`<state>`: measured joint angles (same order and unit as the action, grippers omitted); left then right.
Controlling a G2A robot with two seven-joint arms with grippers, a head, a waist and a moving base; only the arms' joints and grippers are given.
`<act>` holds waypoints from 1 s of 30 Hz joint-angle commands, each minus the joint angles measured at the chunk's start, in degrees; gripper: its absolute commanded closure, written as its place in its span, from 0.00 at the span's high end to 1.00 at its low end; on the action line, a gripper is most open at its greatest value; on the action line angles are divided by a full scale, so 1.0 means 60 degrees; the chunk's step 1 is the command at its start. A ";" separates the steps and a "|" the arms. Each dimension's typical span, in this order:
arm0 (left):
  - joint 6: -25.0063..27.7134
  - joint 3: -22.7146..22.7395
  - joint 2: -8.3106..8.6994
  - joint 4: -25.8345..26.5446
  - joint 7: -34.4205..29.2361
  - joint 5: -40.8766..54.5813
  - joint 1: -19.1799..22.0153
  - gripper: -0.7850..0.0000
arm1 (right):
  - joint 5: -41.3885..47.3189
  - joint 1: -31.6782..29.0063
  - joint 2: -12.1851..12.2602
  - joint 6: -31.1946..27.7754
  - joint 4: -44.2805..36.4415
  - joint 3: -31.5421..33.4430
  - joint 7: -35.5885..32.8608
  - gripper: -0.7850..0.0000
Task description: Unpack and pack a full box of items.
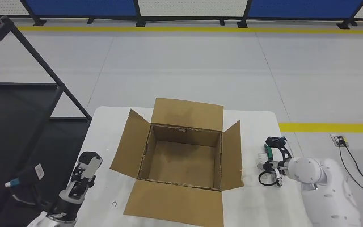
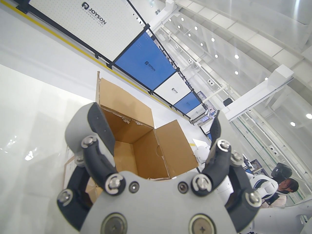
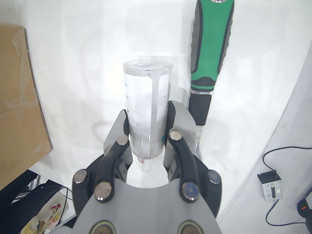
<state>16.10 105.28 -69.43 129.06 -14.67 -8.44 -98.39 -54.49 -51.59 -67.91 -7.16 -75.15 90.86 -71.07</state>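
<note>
An open cardboard box (image 1: 181, 162) stands in the middle of the white table (image 1: 108, 130) with its flaps spread and its inside bare. My right gripper (image 3: 148, 115) is low over the table to the right of the box, opening around a clear plastic bottle (image 3: 146, 86) lying on its side. A green-and-grey handled tool (image 3: 210, 40) lies flat on the table right beside the bottle. The top view shows this gripper (image 1: 266, 167) with the tool (image 1: 270, 150). My left gripper (image 2: 156, 125) is open and holds nothing, near the table's front left corner (image 1: 89, 160), pointing toward the box (image 2: 136, 132).
A box flap (image 3: 17, 98) lies close beside the right gripper. A black metal frame (image 1: 51, 85) stands off the table's left side. On the floor to the right are a small device (image 3: 270, 187) and its cable. A bag (image 3: 48, 210) hangs below the table edge.
</note>
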 commanded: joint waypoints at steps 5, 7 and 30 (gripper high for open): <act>0.0029 -0.0010 0.0000 -0.0023 0.0002 0.0007 0.0032 1.00 | 0.0119 -0.0098 0.0081 0.0076 -0.0195 0.0029 -0.0007 0.36; 0.0030 -0.0011 0.0001 -0.0032 -0.0005 0.0016 0.0044 1.00 | 0.0145 -0.0126 0.0103 0.0095 -0.0251 0.0001 -0.0009 0.37; 0.0063 0.0068 0.0012 -0.0118 -0.0109 0.0182 0.0133 1.00 | 0.0512 -0.0218 0.0354 0.0479 -0.0564 -0.0073 0.0124 0.45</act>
<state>16.52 105.68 -69.36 128.25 -15.32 -7.35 -97.61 -51.66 -52.66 -65.90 -4.39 -77.96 90.01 -70.54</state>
